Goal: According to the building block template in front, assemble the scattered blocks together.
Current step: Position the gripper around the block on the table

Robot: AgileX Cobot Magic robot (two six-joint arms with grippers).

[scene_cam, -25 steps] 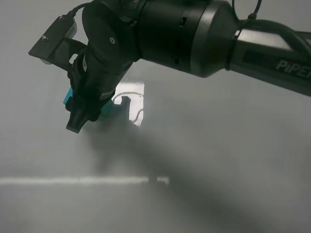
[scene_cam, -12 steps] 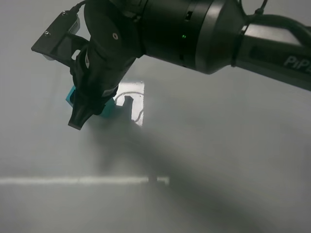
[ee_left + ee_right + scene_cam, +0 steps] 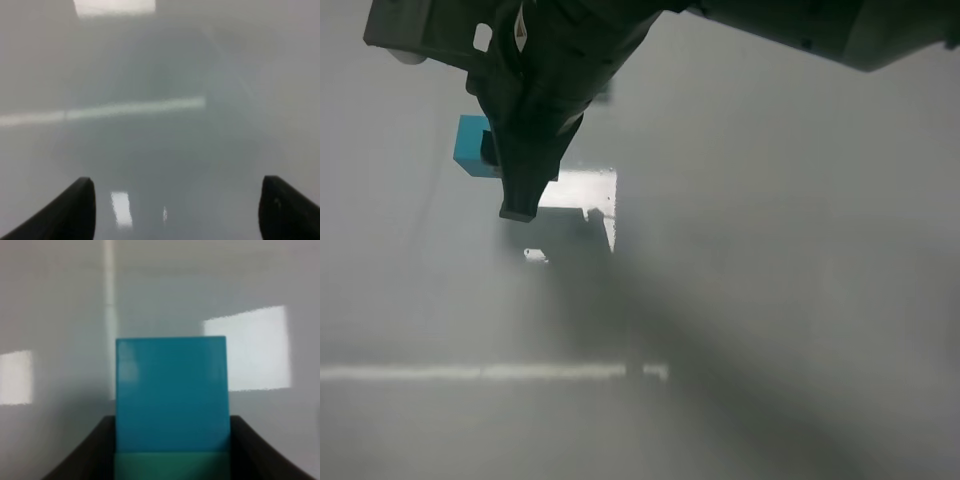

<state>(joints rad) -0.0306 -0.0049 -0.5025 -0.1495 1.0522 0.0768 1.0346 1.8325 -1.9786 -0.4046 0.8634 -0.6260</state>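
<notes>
My right gripper (image 3: 516, 198) reaches across to the upper left of the exterior view, raised above the table. It is shut on a teal-blue block (image 3: 472, 146) that sticks out to the left of the fingers. In the right wrist view the gripper (image 3: 172, 462) holds this teal-blue cube (image 3: 171, 390) with a green cube (image 3: 171, 466) flush against it, so they form one bar. I cannot tell whether this bar is the template or the joined loose cubes. My left gripper (image 3: 175, 210) is open and empty over bare table. No other block shows.
The grey table (image 3: 770, 300) carries a bright window reflection (image 3: 585, 188) under the right gripper and a thin light stripe (image 3: 490, 372) nearer the front. A small white speck (image 3: 533, 255) lies just below the gripper tip. The right arm (image 3: 800, 25) spans the top.
My right gripper has risen and moved farther back with the teal-blue block still in it. The arm now looms larger at the top of the exterior view.
</notes>
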